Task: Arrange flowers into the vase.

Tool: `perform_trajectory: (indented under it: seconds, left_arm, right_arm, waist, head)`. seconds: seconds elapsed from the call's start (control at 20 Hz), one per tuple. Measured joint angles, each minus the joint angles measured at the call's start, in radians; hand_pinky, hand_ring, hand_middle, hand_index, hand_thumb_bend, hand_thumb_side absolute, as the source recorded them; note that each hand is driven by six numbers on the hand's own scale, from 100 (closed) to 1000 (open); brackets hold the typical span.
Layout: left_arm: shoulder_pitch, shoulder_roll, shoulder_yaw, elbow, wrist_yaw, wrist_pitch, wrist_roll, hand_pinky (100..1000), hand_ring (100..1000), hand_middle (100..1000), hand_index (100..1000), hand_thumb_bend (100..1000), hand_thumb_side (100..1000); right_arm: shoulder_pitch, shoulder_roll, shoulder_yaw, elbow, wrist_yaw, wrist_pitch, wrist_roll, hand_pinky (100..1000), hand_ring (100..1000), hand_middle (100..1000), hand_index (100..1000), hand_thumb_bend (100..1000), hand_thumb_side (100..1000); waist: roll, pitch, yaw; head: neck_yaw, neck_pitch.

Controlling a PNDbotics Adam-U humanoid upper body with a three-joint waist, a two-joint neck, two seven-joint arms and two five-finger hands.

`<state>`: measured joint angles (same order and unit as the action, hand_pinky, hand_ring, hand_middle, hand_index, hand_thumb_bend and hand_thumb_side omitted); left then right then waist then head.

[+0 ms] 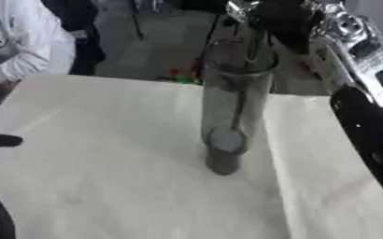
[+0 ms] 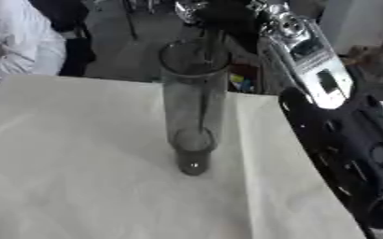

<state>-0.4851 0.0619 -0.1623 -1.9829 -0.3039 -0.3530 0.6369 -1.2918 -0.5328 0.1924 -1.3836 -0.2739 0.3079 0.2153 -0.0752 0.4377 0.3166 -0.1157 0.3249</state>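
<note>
So your right hand [image 2: 219,14] is above the tall clear glass vase [image 2: 193,107]; I cannot tell its finger state. One thin stem [image 2: 207,51] seems partly inside, so you are probably early in the task.

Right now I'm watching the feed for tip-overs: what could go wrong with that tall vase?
1. The tall, narrow glass vase stands on a small base; the right hand working at its rim could tip it.
2. A thin stem runs down inside; pulling sideways may lever the vase over.
</note>
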Motion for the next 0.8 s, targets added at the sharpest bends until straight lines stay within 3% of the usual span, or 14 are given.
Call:
perform_trajectory:
  seconds: [0.25, 0.55, 0.8]
  left_arm:
    - [0.001, 0.0, 0.0, 0.0, 0.001, 0.002, -0.002, 487, 768, 740, 805, 177, 960]
    - [0.001, 0.0, 0.0, 0.0, 0.002, 0.002, -0.002, 488, 769, 740, 805, 174, 959]
    - [0.001, 0.0, 0.0, 0.0, 0.004, 0.003, -0.002, 488, 769, 740, 805, 171, 958]
  right_arm:
    - [0.007, -0.001, 0.0, 0.009, 0.049, -0.026, 0.04, 777, 895, 556, 279, 143, 101]
    - [0.008, -0.001, 0.0, 0.012, 0.069, -0.054, 0.066, 800, 914, 572, 352, 185, 225]
    - [0.008, -0.004, 0.0, 0.017, 0.09, -0.079, 0.086, 808, 921, 582, 418, 199, 272]
  waist:
    - [0.004, 0.0, -0.002]
    - [0.006, -0.001, -0.003]
    - [0.007, -0.001, -0.008]
  head:
    - [0.001, 0.0]
    - [0.004, 0.0]
    - [0.007, 0.0]
